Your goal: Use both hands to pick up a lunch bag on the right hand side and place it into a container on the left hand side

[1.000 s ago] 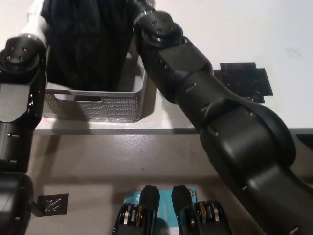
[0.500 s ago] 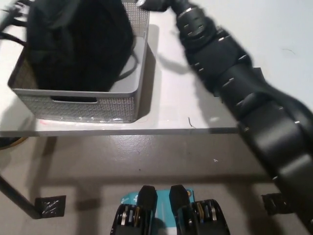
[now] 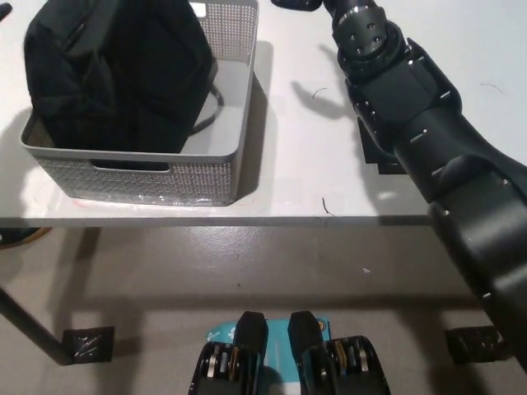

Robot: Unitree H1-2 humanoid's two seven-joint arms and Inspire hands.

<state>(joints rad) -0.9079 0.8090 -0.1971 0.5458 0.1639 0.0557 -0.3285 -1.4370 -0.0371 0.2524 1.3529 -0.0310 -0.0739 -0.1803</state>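
Table (image 3: 288,177): white top filling the upper part of the view, its front edge running across the middle; grey floor below
Right arm (image 3: 428,140): black, reaching from the lower right up across the table to the top edge; it is the largest shape on the right side
Lunch bag (image 3: 115,74): black, soft, sitting inside the container at upper left; it bulges above the rim and a thin strap loops out over its right side
Container (image 3: 156,177): grey perforated basket on the left part of the table, near the front edge, with a handle slot in its front wall
Right hand (image 3: 300,4): only a sliver shows at the top edge, just right of the container's far corner and apart from the lunch bag; whether its fingers are spread or closed cannot be told
Black patch (image 3: 380,160): flat on the table, mostly hidden under the right arm
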